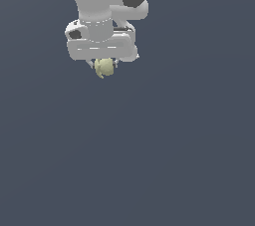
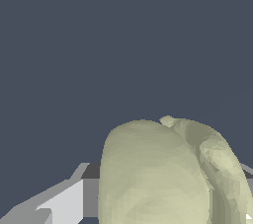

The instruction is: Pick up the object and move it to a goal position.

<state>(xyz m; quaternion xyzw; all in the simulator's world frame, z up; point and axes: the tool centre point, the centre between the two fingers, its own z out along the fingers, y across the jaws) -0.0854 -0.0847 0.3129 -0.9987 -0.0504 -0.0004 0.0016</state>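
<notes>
The object (image 1: 104,67) is a small pale yellow-green lumpy ball. In the exterior view it hangs just under the white gripper (image 1: 103,64), between its short fingers, held up against a plain dark background. The gripper is shut on it. In the wrist view the object (image 2: 158,173) fills the near part of the picture, close to the camera, with a grey and white finger (image 2: 59,203) beside it. The other finger is mostly hidden behind the object. No goal marker shows in either view.
The white arm (image 1: 99,1) comes down from the top of the exterior view. All around is a flat dark blue-grey background with no other objects or edges in sight.
</notes>
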